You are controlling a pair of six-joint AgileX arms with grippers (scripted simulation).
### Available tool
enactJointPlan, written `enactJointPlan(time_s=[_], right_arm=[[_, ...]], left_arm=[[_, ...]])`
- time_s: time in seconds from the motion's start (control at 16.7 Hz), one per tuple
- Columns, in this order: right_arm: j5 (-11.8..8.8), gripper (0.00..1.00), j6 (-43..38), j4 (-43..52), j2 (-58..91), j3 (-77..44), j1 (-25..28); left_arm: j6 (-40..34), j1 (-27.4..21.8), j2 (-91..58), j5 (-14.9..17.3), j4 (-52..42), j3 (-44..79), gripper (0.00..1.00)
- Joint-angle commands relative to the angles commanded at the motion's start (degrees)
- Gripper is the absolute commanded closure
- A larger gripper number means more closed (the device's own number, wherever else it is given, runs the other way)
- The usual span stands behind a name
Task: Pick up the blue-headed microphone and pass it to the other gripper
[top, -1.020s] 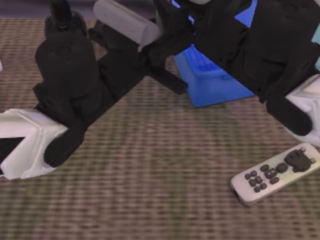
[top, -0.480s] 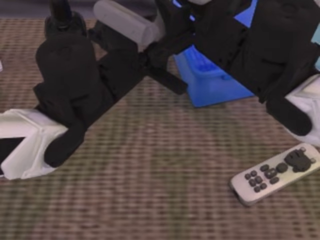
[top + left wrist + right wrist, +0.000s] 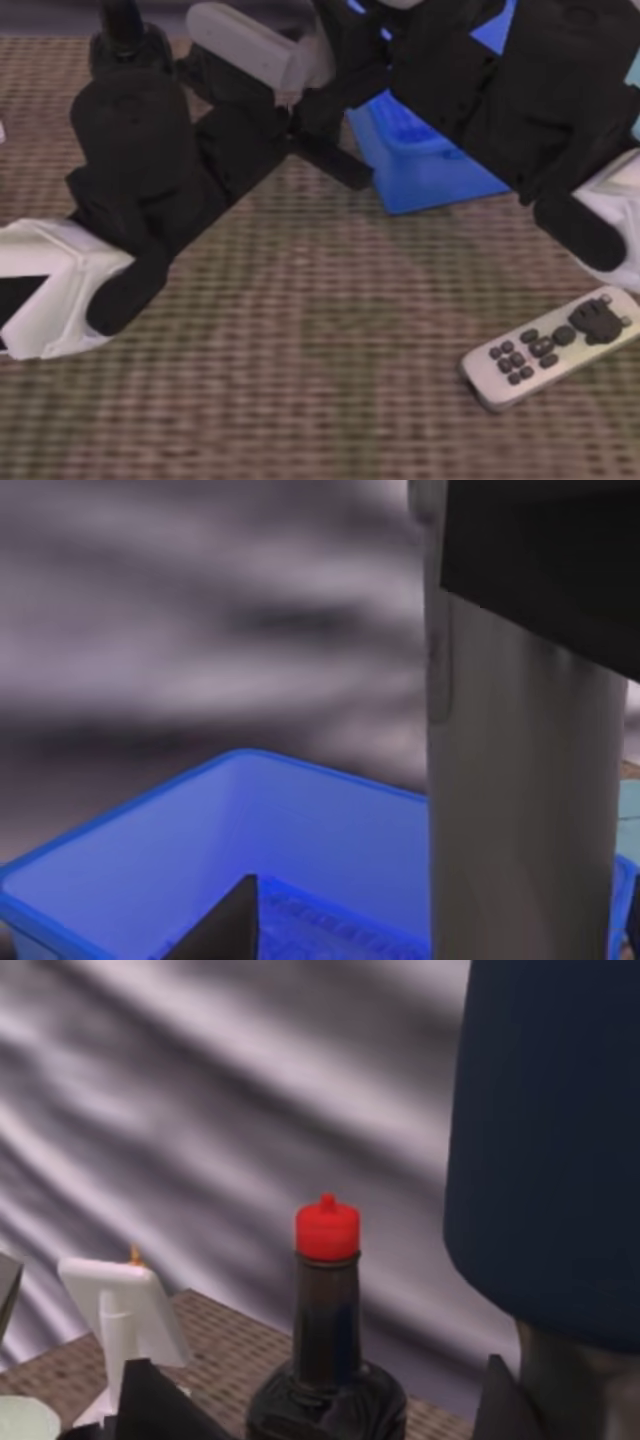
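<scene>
No writing can be read on anything. Nearest in the top view, a grey remote (image 3: pixel 550 348) lies at four o'clock on the woven table (image 3: pixel 300 380). The left arm reaches from nine o'clock up toward twelve; the right arm comes in from three o'clock. The left gripper (image 3: pixel 295 125) and right gripper (image 3: pixel 335 60) meet near twelve o'clock, over a blue bin (image 3: pixel 430 170). The mic (image 3: pixel 550 1140) is held up between them; the left wrist view shows its grey handle (image 3: pixel 520 800) between open black fingers (image 3: pixel 540 570). Whether the right gripper grips it, I cannot tell. Farther off stand a red-capped bottle (image 3: pixel 327 1340) and a white stand (image 3: pixel 125 1320).
</scene>
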State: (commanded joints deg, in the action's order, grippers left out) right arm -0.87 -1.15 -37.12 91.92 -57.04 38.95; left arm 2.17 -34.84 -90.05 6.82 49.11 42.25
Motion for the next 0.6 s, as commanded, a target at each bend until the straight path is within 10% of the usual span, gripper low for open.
enactJointPlan(time_s=[0.6], right_arm=[[-7.1, 1.00, -0.3, 0.0, -6.4, 6.3, -6.4]], left_arm=[[-0.1, 3.1, 16.3, 1.7, -2.4, -14.0, 0.00]])
